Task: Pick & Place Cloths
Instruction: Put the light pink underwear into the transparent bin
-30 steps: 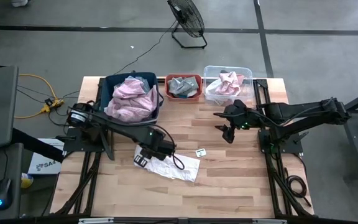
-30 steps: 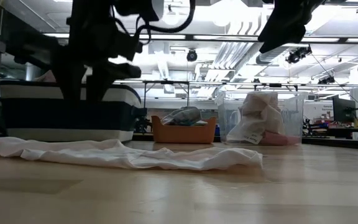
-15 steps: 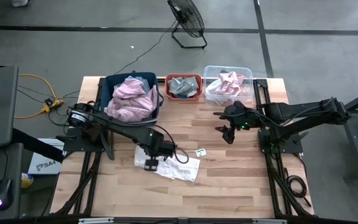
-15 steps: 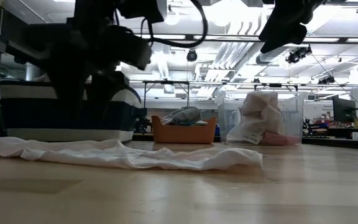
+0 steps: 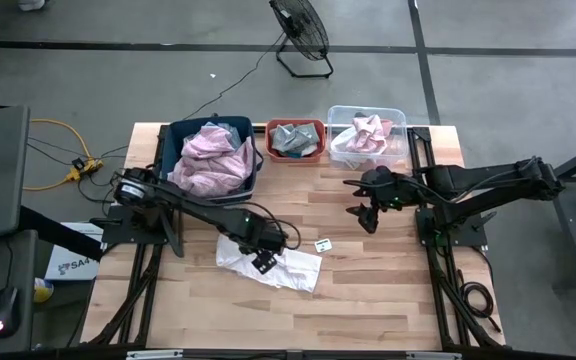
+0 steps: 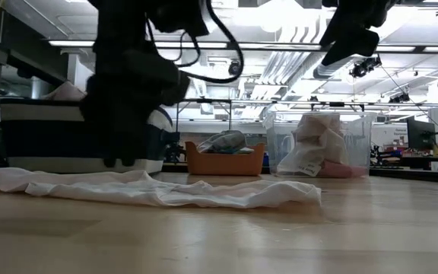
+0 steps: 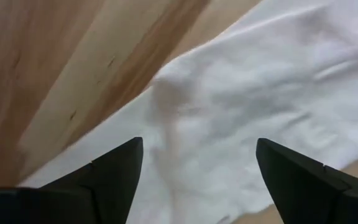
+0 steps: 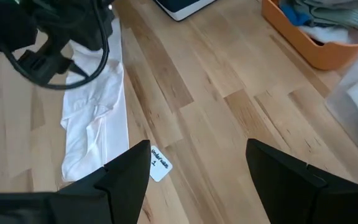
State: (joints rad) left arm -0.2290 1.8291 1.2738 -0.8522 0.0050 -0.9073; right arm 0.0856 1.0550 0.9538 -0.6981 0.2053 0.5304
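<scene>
White cloth (image 5: 273,265) flat on wood table (image 5: 368,300), left gripper (image 7: 194,180) spread wide above it, empty

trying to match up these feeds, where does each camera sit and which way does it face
High view: above the table, facing straight down; both arms, left gripper over the white cloth, right gripper above bare table.
Low view: at table-top height, facing level across to the bins; arms come in from above.
Left wrist view: on the left wrist, facing down at the cloth between its open fingers.
Right wrist view: on the right wrist, facing the table past its fingers.
Shared: all four show the white cloth.
</scene>
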